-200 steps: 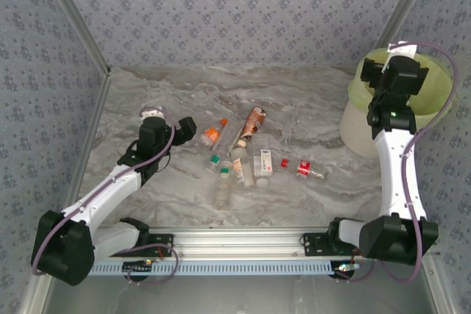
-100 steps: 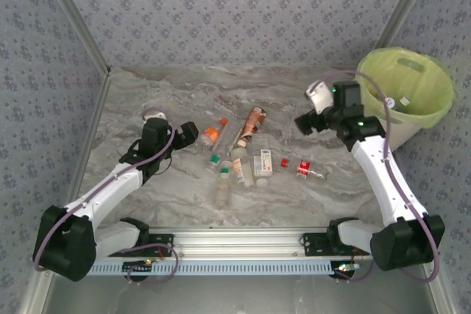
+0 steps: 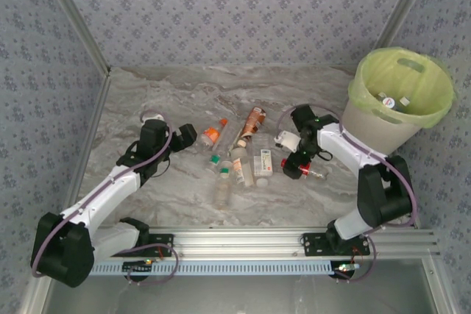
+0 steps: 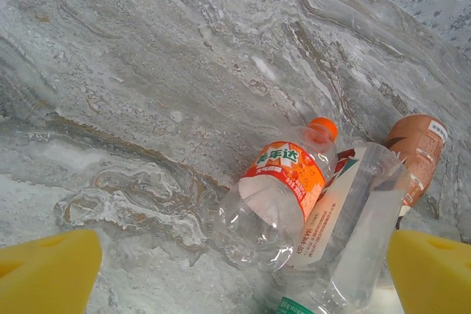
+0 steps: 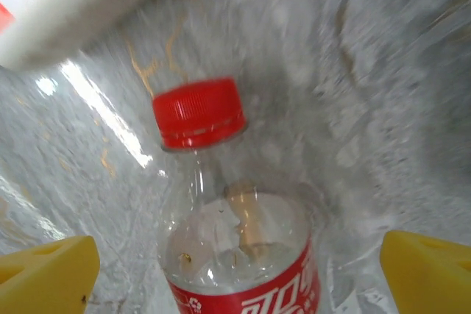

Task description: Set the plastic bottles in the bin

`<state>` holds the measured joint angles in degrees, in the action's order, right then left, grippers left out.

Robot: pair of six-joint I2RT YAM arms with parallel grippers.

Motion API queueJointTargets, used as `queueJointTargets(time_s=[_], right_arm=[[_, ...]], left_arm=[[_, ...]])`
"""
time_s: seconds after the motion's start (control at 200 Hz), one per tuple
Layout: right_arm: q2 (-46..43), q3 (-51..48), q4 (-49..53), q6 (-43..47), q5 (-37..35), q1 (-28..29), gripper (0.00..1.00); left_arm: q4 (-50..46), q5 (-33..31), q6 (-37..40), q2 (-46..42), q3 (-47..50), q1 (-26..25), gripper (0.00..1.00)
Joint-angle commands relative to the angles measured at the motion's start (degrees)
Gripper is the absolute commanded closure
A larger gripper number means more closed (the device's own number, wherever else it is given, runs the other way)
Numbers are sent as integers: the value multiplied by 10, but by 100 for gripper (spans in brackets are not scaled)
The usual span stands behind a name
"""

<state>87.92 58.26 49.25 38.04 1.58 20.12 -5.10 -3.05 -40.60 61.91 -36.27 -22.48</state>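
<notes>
Several plastic bottles lie scattered mid-table. My left gripper (image 3: 188, 136) stands open just left of an orange-labelled bottle (image 3: 213, 134). In the left wrist view that orange-capped bottle (image 4: 283, 182) lies ahead between the yellow fingertips (image 4: 48, 270), resting against a clear white-labelled bottle (image 4: 346, 233), and my left gripper (image 4: 239, 277) holds nothing. My right gripper (image 3: 293, 162) is low over a red-labelled bottle (image 3: 309, 171). In the right wrist view this red-capped bottle (image 5: 235, 240) lies between the open fingers (image 5: 427, 273), untouched by my right gripper (image 5: 239, 277). The bin (image 3: 368, 119), lined in lime green, stands at the far right.
A brown bottle (image 3: 252, 123) and green-capped clear bottles (image 3: 223, 174) lie in the middle cluster, with a white-labelled one (image 3: 263, 163) beside the right gripper. Bottles lie inside the bin (image 3: 390, 99). Patterned walls close the back and sides; a metal rail (image 3: 243, 244) runs along the near edge.
The right arm swung from above the bin down and left to the table, ending over the red-labelled bottle. The left arm has barely moved.
</notes>
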Motion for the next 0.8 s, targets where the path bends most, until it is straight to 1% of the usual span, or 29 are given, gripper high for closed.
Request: queueJointTargets(time_s=[0.0, 0.325, 0.585, 0.6, 0.64, 0.675, 0.795], right_arm=[[32, -10, 37, 27, -63, 5, 0], [70, -28, -6, 54, -145, 6, 0], [73, -43, -28, 63, -146, 17, 2], [71, -43, -29, 63, -145, 17, 3], [68, -45, -33, 63, -141, 19, 12], [65, -47, -38, 63, -140, 19, 18], [57, -46, -38, 70, -136, 21, 25]], left_arm=[[-5, -7, -1, -1, -11, 4, 1], [1, -7, -5, 17, -13, 4, 1], [2, -10, -2, 21, -13, 4, 1], [2, -11, -2, 21, -13, 4, 1], [2, -11, -2, 22, -12, 4, 1], [2, -11, -3, 22, -12, 4, 0], [3, -12, -4, 22, -10, 4, 1]])
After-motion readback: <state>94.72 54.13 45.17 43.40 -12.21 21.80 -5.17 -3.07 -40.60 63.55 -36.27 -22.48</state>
